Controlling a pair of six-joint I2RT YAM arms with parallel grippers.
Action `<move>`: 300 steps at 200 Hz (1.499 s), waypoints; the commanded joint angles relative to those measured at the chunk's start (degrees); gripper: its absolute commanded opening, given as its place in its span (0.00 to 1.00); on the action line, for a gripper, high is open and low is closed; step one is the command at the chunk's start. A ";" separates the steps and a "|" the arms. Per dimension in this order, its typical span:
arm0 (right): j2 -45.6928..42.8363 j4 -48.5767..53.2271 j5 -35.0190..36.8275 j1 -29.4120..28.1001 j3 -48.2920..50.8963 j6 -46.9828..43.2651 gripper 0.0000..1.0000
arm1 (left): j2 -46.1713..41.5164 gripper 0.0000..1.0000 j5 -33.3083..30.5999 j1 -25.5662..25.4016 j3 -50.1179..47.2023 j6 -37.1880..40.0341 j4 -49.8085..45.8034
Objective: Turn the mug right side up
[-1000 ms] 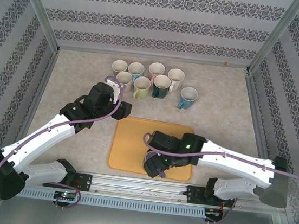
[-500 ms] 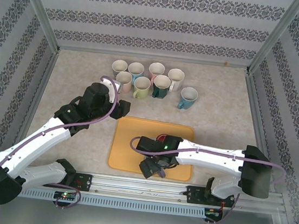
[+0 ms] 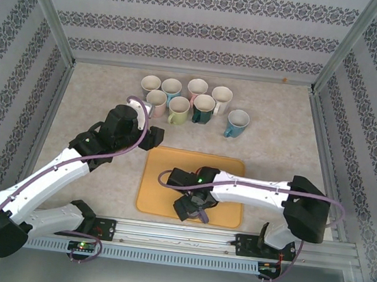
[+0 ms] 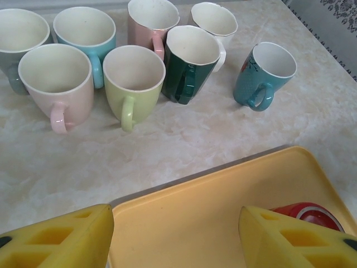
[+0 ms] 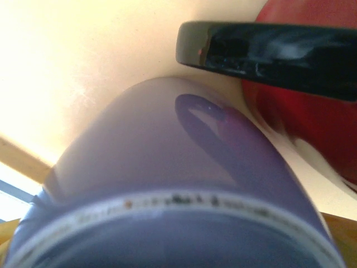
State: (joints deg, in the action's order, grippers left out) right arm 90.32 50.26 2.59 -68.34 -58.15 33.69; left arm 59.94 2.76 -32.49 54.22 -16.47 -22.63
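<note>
Lavender ceramic mug [image 5: 167, 167]: on the orange-yellow plastic tray [image 4: 223, 190], toward its near edge, with a glossy red mug [image 4: 305, 214] just beside it.
Right gripper [image 3: 193, 207]: my jaws stand wide about the lavender mug; I cannot tell whether they touch it.
Left gripper [image 4: 175, 234]: my yellow fingers [image 4: 61, 240] are apart with nothing between them, at the tray's far-left corner.
Surface: beige marbled tabletop [image 4: 167, 145]; eight upright mugs [image 4: 134, 70] clustered beyond the tray.
Edges: patterned walls [image 3: 189, 24] on three sides, metal rail [image 3: 177, 234] in front.
Open room: tabletop runs right of the tray to the wall.
</note>
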 commanded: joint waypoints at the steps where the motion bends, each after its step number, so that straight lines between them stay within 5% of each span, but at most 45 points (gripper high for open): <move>1: 1.75 -0.43 1.60 0.62 -2.08 -2.72 0.97 | -0.48 0.62 -1.02 0.52 -0.51 1.48 1.80; 84: -2.25 0.06 -0.07 1.47 -2.52 -3.33 0.57 | -0.12 0.62 -1.39 0.52 -0.59 1.63 1.80; 130: -12.29 -1.13 -4.15 3.38 -5.40 -3.38 0.54 | -0.50 0.62 -1.88 0.52 2.17 1.27 -0.97; 174: -24.84 -11.41 -14.10 11.93 -6.96 0.88 0.54 | -2.71 0.66 1.23 0.61 7.95 1.39 -3.88; 233: -33.94 -30.55 -24.76 29.73 -5.37 9.33 0.52 | -2.25 0.70 19.29 5.05 7.85 -4.64 0.47; 273: -35.74 -43.33 -31.98 38.56 -2.76 17.64 0.51 | 0.90 0.72 42.80 7.41 -0.40 -19.84 23.63; 300: -36.74 -46.96 -34.31 40.62 -1.29 20.12 0.51 | 4.64 0.73 51.75 7.16 -4.82 -31.32 42.74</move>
State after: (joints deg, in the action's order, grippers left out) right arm 55.72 14.39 -26.06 -28.82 -60.36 49.25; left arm 62.24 40.25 -25.41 52.29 -34.04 -2.55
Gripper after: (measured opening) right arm 0.816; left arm 0.726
